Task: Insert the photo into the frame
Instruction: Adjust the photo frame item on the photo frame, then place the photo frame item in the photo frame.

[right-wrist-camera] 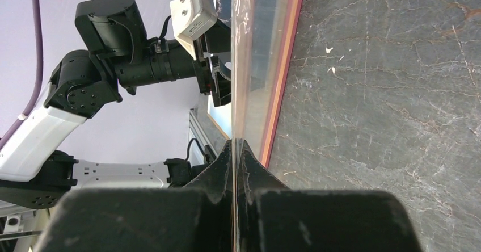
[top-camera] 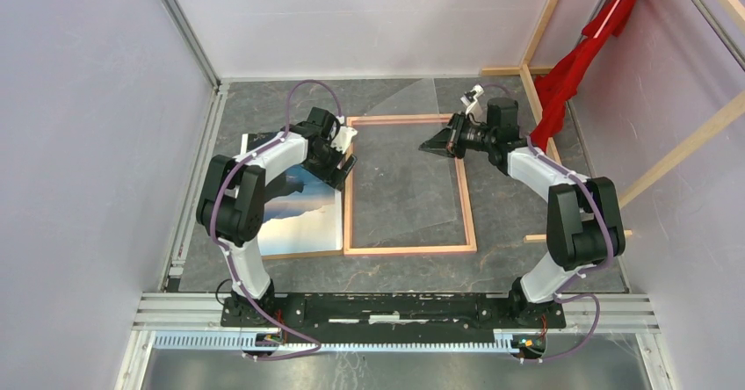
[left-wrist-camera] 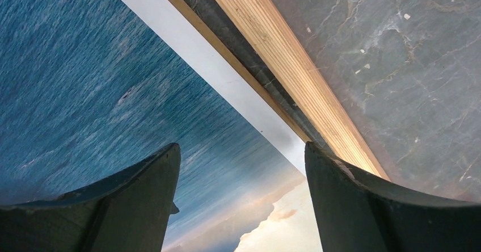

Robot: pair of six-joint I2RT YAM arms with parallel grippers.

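Right jaws pinch the clear sheet (right-wrist-camera: 255, 64) up so the wide left jaws can grab the photo (left-wrist-camera: 85, 82) under them.

Robotics lab, enclosed test cell. Evidence: left arm (top-camera: 264, 157) and right arm (top-camera: 549, 175) bolted to black base plate (top-camera: 395, 306) on aluminium rails (top-camera: 167, 306); plain lilac panel walls (top-camera: 88, 100) boxing in grey stone-pattern tabletop (top-camera: 501, 205); bare wooden beams (top-camera: 546, 21); red cloth (top-camera: 580, 65) hung at right.
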